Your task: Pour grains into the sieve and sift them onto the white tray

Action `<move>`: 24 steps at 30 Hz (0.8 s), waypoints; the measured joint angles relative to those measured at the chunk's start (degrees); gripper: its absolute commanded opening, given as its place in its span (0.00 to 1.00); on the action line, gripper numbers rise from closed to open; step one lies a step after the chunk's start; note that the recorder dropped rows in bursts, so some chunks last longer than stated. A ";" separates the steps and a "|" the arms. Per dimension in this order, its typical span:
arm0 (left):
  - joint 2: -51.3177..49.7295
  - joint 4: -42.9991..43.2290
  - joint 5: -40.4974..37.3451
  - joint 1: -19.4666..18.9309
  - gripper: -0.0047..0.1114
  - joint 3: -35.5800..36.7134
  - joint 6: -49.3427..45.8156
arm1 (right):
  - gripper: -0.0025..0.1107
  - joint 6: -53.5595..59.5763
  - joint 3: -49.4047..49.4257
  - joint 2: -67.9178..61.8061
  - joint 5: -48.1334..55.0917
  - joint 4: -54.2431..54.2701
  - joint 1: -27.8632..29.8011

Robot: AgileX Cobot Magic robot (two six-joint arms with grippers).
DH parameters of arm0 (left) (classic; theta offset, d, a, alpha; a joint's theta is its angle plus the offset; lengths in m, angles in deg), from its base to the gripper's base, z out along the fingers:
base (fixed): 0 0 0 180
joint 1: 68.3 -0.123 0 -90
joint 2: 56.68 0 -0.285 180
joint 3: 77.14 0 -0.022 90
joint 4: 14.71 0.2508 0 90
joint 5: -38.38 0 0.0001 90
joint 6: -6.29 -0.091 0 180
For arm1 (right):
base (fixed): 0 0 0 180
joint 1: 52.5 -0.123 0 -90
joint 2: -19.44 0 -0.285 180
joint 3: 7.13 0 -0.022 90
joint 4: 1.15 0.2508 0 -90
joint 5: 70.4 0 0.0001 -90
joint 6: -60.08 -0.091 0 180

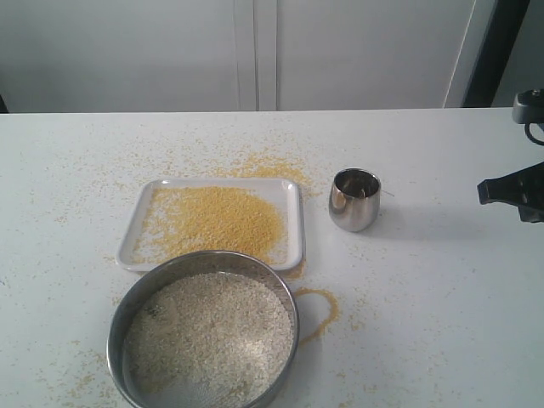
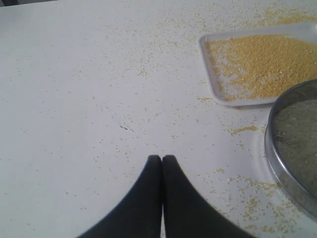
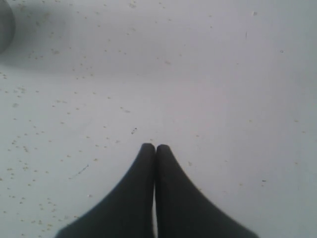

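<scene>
The steel sieve stands on the table in front of the white tray, its far rim overlapping the tray's near edge; off-white rice-like grains fill its mesh. Fine yellow granules cover the tray. In the left wrist view the tray, its yellow granules and the sieve's rim show to one side. My left gripper is shut and empty over bare table, out of the exterior view. My right gripper is shut and empty; in the exterior view it shows at the right edge.
A small shiny steel cup stands upright right of the tray. Yellow granules lie scattered over the table, with a patch behind the tray and a curved trail beside the sieve. A white wall backs the table.
</scene>
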 measured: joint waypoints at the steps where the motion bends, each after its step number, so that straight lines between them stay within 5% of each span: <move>1: 0.94 -0.50 0.77 0.00 0.04 1.42 -0.04 | 0.02 0.00 0.00 0.00 0.00 0.00 0.00; 24: 9.90 -1.23 11.81 0.00 0.04 18.84 -0.04 | 0.02 -0.99 0.00 0.00 0.00 0.00 0.00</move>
